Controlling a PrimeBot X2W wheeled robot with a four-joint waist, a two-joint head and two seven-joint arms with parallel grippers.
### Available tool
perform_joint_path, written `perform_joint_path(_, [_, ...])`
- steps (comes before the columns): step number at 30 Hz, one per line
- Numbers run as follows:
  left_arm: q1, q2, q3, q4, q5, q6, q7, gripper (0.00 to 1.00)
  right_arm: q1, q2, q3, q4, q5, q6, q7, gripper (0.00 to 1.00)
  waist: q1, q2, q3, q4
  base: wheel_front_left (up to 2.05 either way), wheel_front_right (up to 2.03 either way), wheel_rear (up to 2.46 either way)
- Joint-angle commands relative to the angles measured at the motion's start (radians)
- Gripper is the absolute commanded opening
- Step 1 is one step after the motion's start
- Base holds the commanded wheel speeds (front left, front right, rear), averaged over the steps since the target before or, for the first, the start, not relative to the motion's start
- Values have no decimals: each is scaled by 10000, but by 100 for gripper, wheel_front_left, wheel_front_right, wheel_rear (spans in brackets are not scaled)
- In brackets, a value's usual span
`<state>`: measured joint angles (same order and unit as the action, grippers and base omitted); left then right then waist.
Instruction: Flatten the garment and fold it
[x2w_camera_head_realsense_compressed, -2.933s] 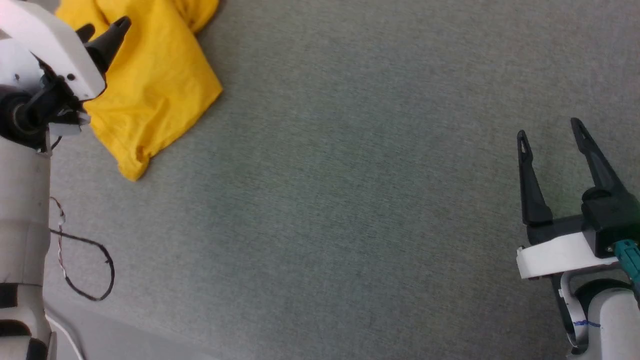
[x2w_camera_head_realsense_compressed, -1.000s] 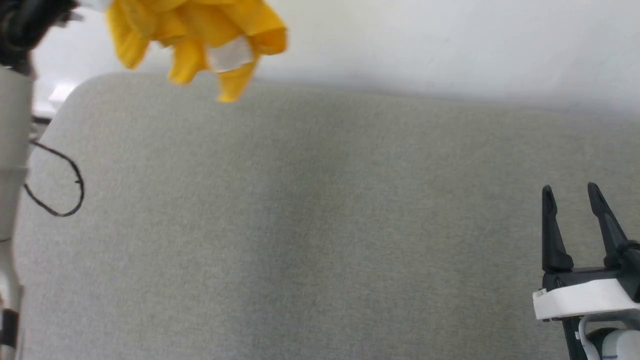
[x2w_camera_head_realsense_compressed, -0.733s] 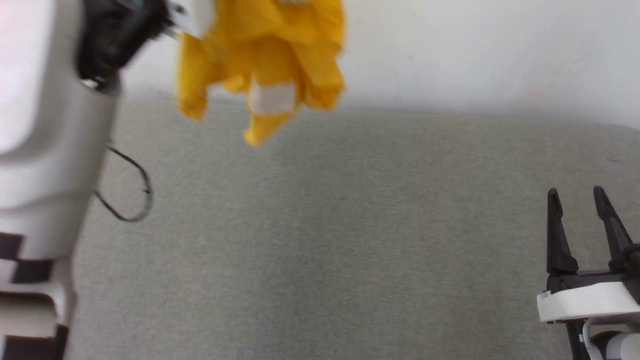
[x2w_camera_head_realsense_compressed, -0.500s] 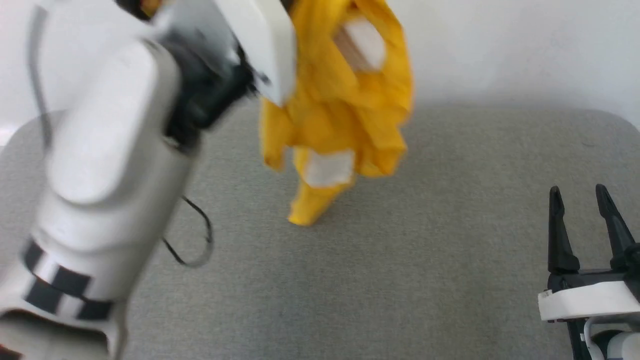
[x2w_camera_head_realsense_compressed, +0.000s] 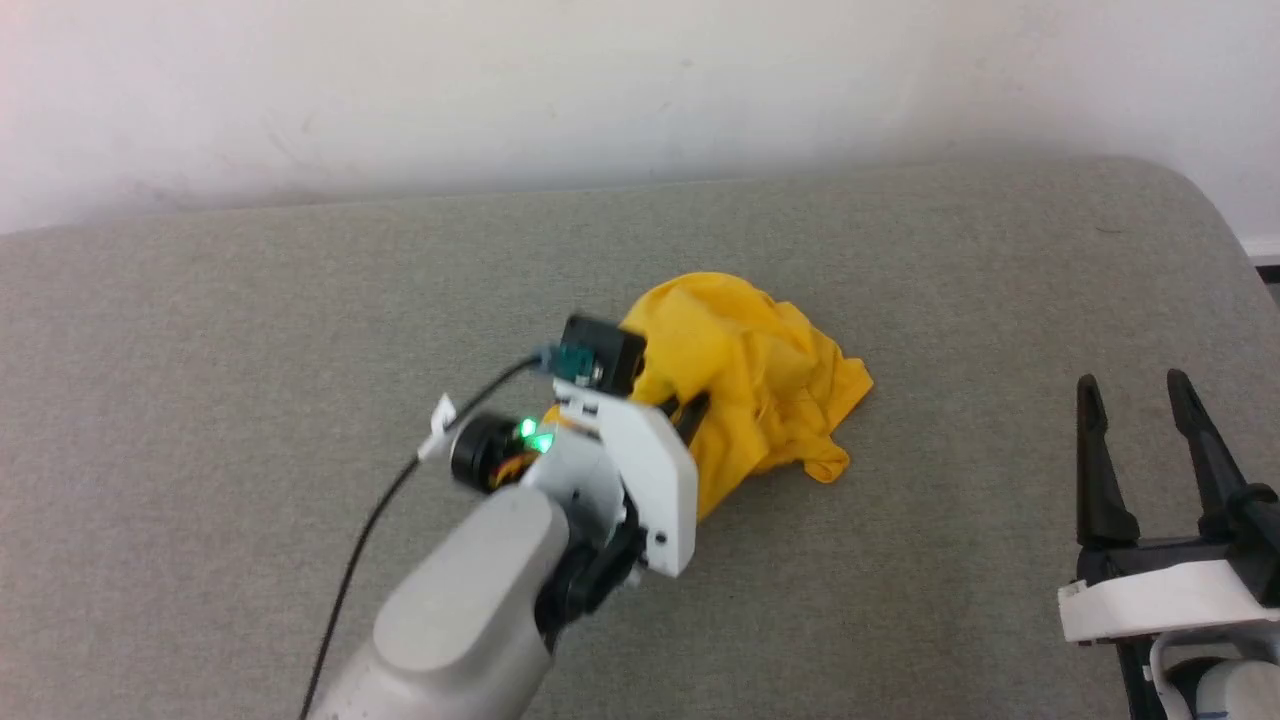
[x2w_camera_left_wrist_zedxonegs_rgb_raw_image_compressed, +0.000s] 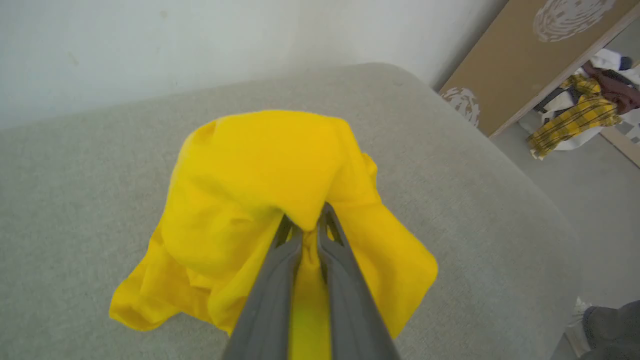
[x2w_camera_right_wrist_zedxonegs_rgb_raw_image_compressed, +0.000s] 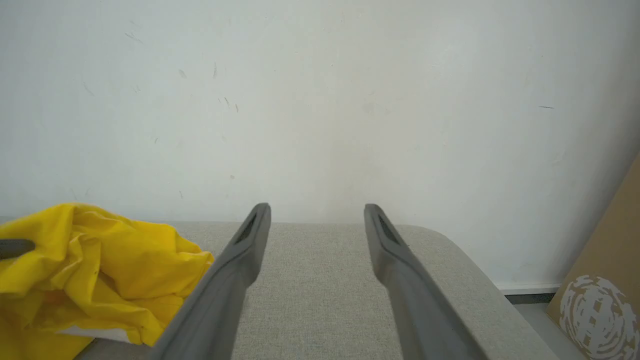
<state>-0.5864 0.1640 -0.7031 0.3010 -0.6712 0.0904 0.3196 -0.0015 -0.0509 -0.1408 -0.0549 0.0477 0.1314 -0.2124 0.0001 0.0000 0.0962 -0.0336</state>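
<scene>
Mid-frame, the left claw (x2w_camera_left_wrist_zedxonegs_rgb_raw_image_compressed: 306, 221) pinches shut on a fold of the crumpled yellow T-shirt (x2w_camera_head_realsense_compressed: 765, 375) heaped on the grey bench (x2w_camera_head_realsense_compressed: 300, 300), seemingly to spread it; the right claw (x2w_camera_head_realsense_compressed: 1135, 392), lower right, gapes empty.

Head view: from high up, it looks forward and down across the grey worktop (x2w_camera_head_realsense_compressed: 250, 330) to the white wall (x2w_camera_head_realsense_compressed: 600, 90) behind. This is the widest framing, with both arms inside it.
Left wrist view: very near, sighting along the left gripper (x2w_camera_left_wrist_zedxonegs_rgb_raw_image_compressed: 306, 220) down onto the garment (x2w_camera_left_wrist_zedxonegs_rgb_raw_image_compressed: 260, 165), towards the worktop's rounded corner and the room past it.
Right wrist view: low and almost level over the worktop, along the right gripper (x2w_camera_right_wrist_zedxonegs_rgb_raw_image_compressed: 316, 212), facing the wall squarely.
Shared by all three: garment, worktop, wall.
Shared by both wrist views: the brown board (x2w_camera_right_wrist_zedxonegs_rgb_raw_image_compressed: 595, 280) beyond the worktop's corner.
</scene>
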Motion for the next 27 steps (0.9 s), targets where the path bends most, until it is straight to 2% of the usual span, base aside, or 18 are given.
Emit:
perform_joint_path(1, [282,-95,-26,422,71,151,-264,0,-151,7,63,40,80,-7,-55,100,-1,0,54,-177,0,0,0])
perform_joint_path(6, [839,-396,-94,2129,90,383,-945,0,-52,7,95,157,72,-7,-30,100,-1,0,-130,-276,0,0,0])
perform_joint_path(7, [856,-446,-105,2361,91,358,-1083,11,-16,7,86,190,62,-7,-23,100,-1,0,-199,-272,0,0,0])
perform_joint_path(8, [869,-512,-33,2512,26,355,-1267,59,23,7,70,219,52,-7,-13,100,-1,0,-273,-258,0,0,0])
perform_joint_path(9, [860,-572,53,2621,-36,364,-1462,100,63,7,54,245,42,-7,2,100,-1,0,-355,-244,0,0,0])
perform_joint_path(15, [810,-658,521,2404,-264,198,-2707,100,295,7,76,267,40,-7,123,100,-1,0,-905,-177,0,0,0])
perform_joint_path(19, [1166,-239,1004,1381,-283,144,-3878,100,502,7,43,185,43,-7,223,100,-1,0,-1189,-133,0,0,0])
perform_joint_path(23, [2012,616,1610,-4,132,617,-5260,100,763,7,-31,72,74,-7,266,100,-1,0,-1317,-103,0,0,0])
perform_joint_path(27, [3319,1442,2340,-1567,835,1347,-5749,100,1029,7,-133,30,130,-7,302,100,-1,0,-1275,-31,0,0,0])
